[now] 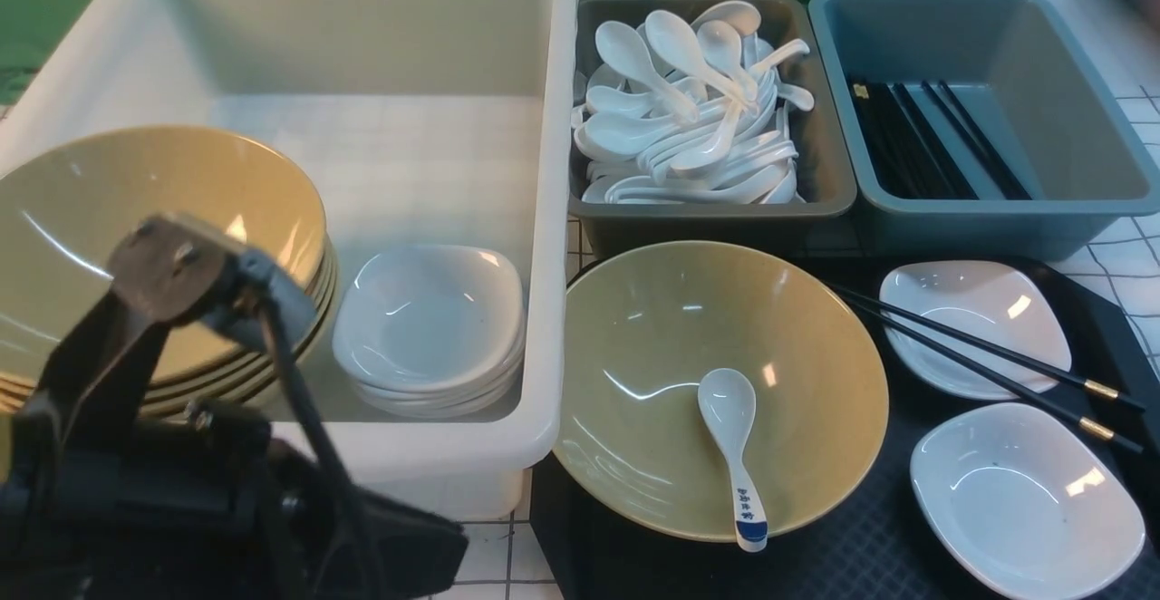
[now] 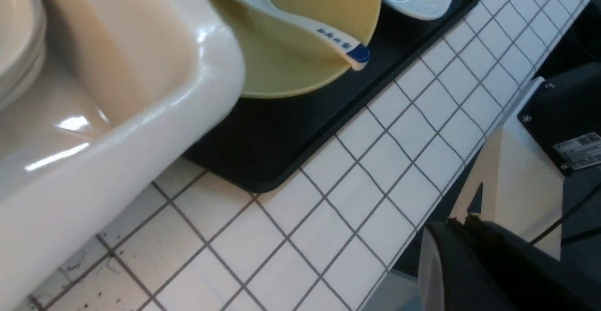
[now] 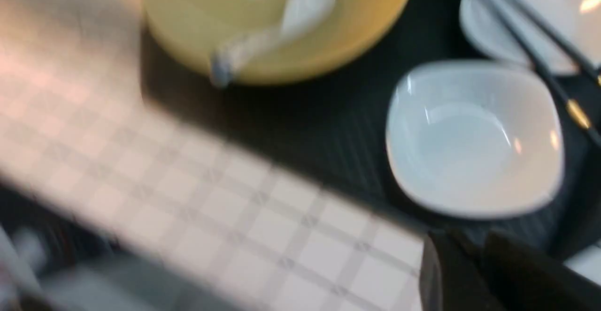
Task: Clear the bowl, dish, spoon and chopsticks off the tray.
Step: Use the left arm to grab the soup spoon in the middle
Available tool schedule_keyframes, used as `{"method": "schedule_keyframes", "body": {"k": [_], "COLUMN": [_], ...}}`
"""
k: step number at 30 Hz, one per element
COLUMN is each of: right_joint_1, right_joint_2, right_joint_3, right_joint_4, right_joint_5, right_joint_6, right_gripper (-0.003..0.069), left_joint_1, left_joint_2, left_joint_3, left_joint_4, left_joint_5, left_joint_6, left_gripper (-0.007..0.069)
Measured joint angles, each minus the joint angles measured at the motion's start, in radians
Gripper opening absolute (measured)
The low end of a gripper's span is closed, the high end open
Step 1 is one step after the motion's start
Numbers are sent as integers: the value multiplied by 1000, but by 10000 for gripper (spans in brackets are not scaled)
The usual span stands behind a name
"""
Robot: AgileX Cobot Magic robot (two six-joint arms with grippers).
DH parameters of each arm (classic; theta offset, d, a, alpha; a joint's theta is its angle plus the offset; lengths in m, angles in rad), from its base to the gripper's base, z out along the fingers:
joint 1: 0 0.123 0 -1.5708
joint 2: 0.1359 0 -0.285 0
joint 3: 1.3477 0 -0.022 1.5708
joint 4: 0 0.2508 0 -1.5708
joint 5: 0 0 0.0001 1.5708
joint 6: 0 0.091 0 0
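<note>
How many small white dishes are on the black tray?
2: a far dish at the tray's right, chopsticks lying across it, and a near dish at the right front. A stack sits in the white tub.

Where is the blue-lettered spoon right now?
Front view, centre: the spoon lies inside the bowl on the tray, its handle resting on the bowl's near rim.

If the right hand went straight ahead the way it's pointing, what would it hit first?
Probably the nearer white dish on the tray; it lies just ahead of the right hand, though blur hides the depth.
</note>
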Motion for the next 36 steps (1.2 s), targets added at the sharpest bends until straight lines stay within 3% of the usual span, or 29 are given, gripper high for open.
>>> {"method": "schedule_keyframes", "body": {"k": [4,13,25,36], "right_joint_1": [86,104,104,104], "right_joint_2": [175,401,157,-1], "right_joint_3": [-93,-126,-126,-126], "right_joint_4": [-51,-45,1,3], "right_joint_5": [7,8,8,8], "right_joint_6": [-78,-147,-201,-175], "right_gripper": [109,111,119,120], "left_joint_1": [-15,-20,-214,-227], "left_joint_2": [40,116,308,371], "left_joint_3": [-68,-101,-223,-272], "left_joint_4": [0,0,150,164], "left_joint_5": [1,4,-12,-20], "left_joint_6": [16,52,-19,-32], "left_gripper": [0,0,0,0]}}
